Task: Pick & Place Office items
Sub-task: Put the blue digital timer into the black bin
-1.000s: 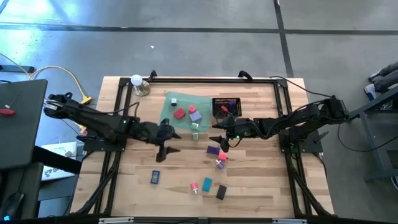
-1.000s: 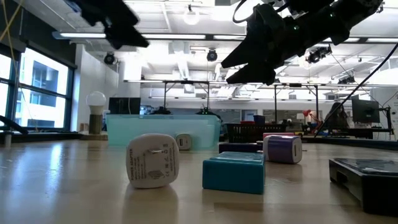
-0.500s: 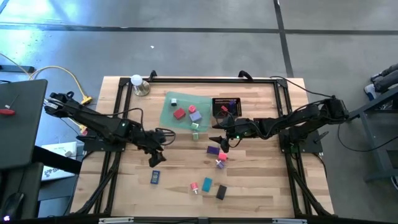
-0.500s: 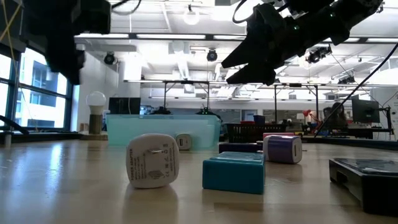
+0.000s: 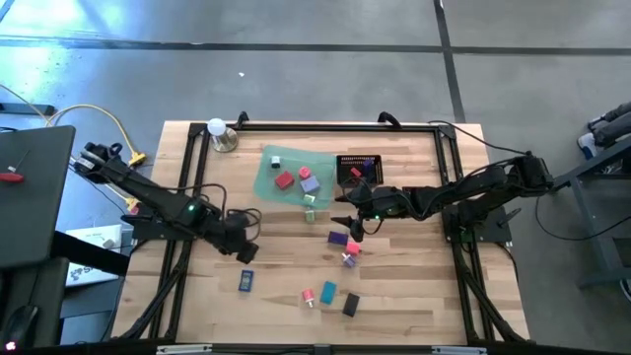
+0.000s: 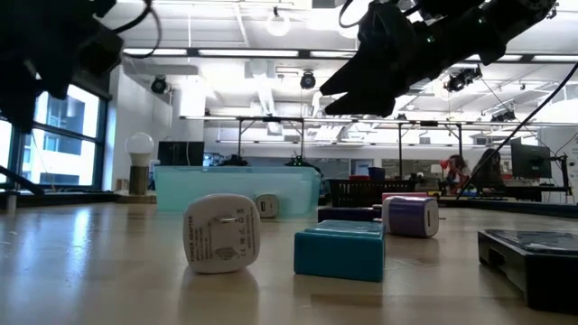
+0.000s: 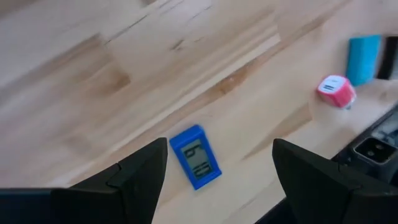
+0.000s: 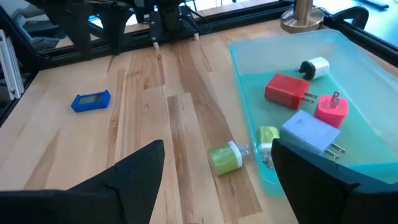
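Left tool open, now lower over blue item, right tool open, unmoved

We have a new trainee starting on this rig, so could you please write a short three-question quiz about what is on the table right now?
1. True or false: the left gripper is open above the blue item.
2. Which item lies on the wood just outside the green tray? A: red plug B: green plug C: pink plug
3. Fill in: both of the right gripper's fingers are ____ of any item.

Key: 1 true. 2 B, the green plug. 3 clear; the right gripper is open and empty.
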